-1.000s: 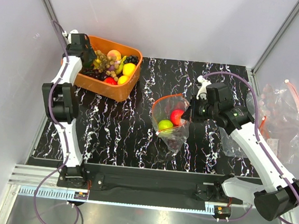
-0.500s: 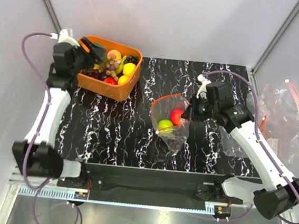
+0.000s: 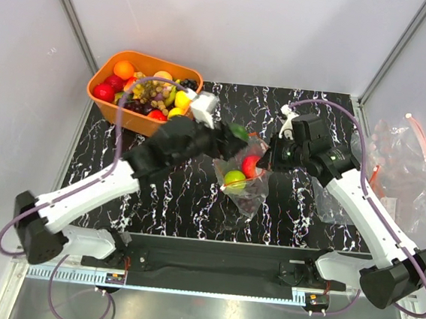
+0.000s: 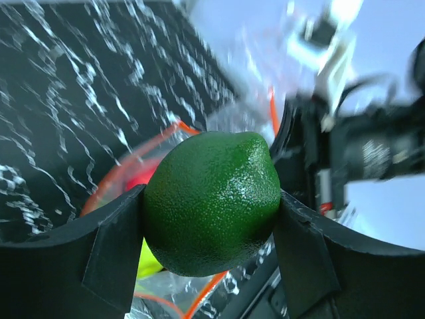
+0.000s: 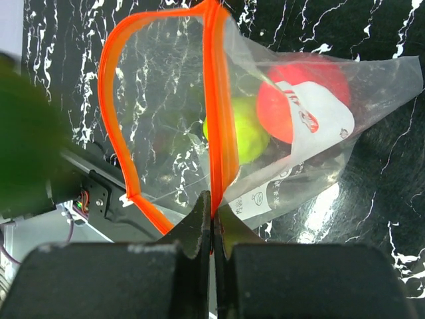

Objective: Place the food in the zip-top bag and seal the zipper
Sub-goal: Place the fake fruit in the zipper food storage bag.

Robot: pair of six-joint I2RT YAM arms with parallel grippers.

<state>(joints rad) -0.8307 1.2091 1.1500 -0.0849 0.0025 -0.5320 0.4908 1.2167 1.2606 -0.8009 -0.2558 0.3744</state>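
Gripping: left gripper (image 4: 211, 229) jaws clamped on avocado (image 4: 212, 193), beside bag (image 5: 319, 179) mouth.
Right gripper (image 5: 212, 211): jaws together, pinching zipper (image 5: 109, 86).
Risk: avocado clips rim, bounces out.

From here the avocado (image 4: 211, 203) has a finely pebbled green skin with a wet-looking shine. The left pincer (image 3: 236, 134) is matt black plastic. The zip-top bag (image 5: 319, 139) is thin clear film, crinkled and glinting, and its zipper (image 5: 219, 100) is a smooth orange-red plastic strip. Inside, the red apple (image 5: 299, 100) looks glossy. The worktop (image 3: 194, 203) is polished black with white marble veining. The basket (image 3: 162, 60) is smooth orange plastic.
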